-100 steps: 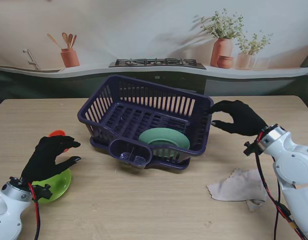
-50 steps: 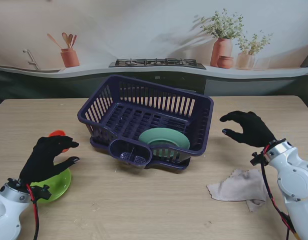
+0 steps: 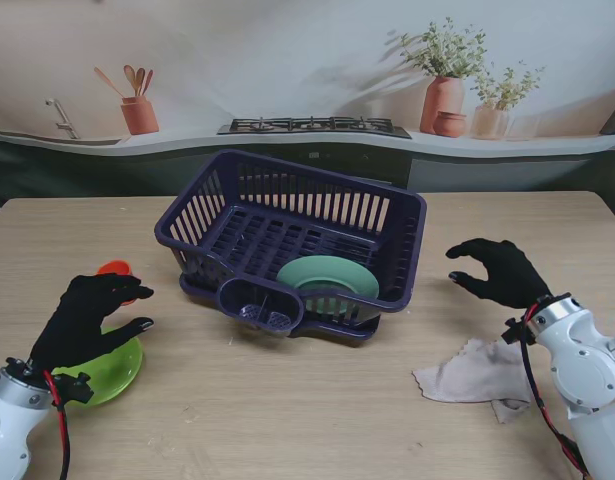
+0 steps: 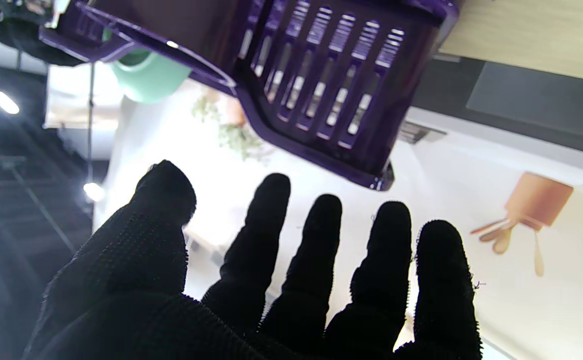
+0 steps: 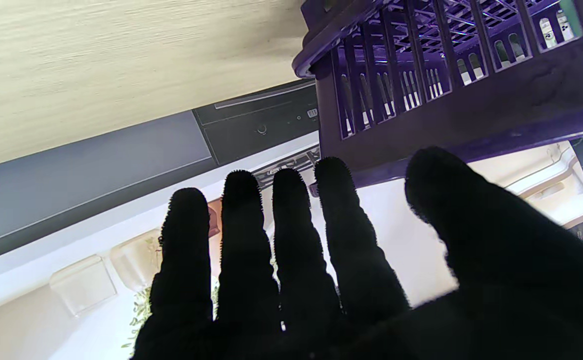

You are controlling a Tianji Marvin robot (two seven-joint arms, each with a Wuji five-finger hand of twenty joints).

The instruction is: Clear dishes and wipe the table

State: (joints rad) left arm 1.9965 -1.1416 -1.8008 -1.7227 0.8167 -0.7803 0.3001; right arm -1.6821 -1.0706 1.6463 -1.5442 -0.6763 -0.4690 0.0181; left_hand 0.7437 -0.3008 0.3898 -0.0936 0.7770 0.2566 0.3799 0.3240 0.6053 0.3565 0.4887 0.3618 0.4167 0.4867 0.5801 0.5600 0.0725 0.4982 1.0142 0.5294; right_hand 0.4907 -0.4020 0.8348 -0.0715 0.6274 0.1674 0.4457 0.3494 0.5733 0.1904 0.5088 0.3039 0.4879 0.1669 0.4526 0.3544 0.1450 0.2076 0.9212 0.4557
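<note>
While the left hand is hovering open-fingered over the green plate, the orange item just beyond is risking a knock. The right hand is hanging open, holding nothing, far of the cloth. The teal plate is leaning in the rack; a nudge is risking toppling it.
</note>
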